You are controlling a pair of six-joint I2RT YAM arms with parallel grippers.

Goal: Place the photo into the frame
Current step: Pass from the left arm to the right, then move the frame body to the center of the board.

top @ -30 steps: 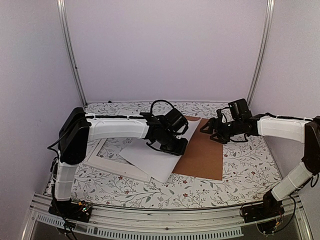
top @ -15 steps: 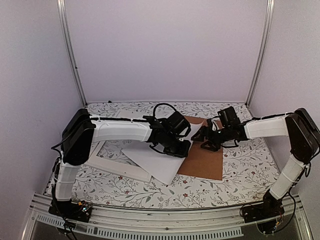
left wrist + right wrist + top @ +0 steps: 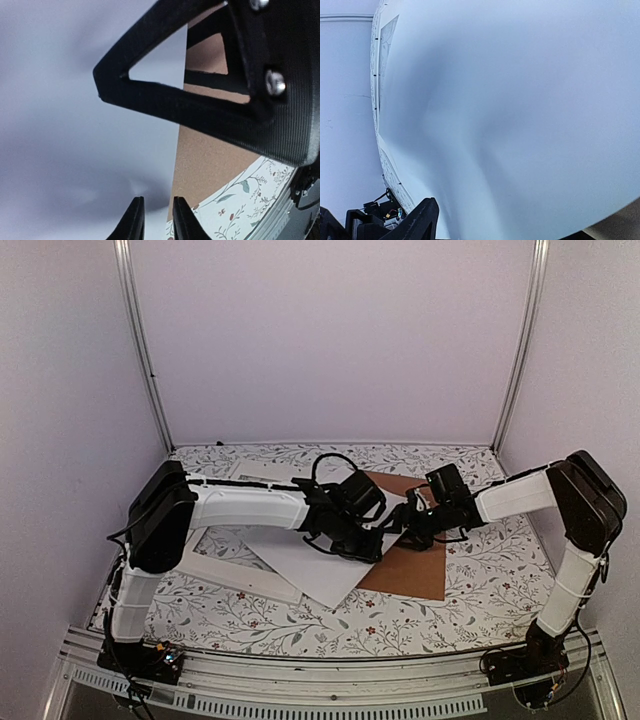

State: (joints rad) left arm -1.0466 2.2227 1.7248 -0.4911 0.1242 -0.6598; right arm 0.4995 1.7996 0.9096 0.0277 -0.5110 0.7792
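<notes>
The photo (image 3: 310, 565) lies white back up across the middle of the table, its right part over the brown backing panel (image 3: 415, 565). My left gripper (image 3: 362, 540) is at the photo's right edge. In the left wrist view (image 3: 157, 220) its jaws are almost together on the sheet (image 3: 75, 125), which wrinkles at the tips. My right gripper (image 3: 398, 525) faces it from the right, close to the same edge. In the right wrist view the buckled sheet (image 3: 520, 100) fills the frame; one finger (image 3: 420, 220) shows, the other is hidden. The white frame (image 3: 215, 565) lies left, partly under the photo.
The brown panel also shows in the left wrist view (image 3: 200, 150), with the floral tablecloth (image 3: 250, 200) beyond it. The right gripper's black triangular finger (image 3: 200, 107) crosses that view close above the left fingers. Walls and aluminium posts (image 3: 140, 350) enclose the table.
My right gripper has moved left across the brown panel to the photo's right edge. My left gripper has shifted slightly right; the two grippers now stand almost together.
</notes>
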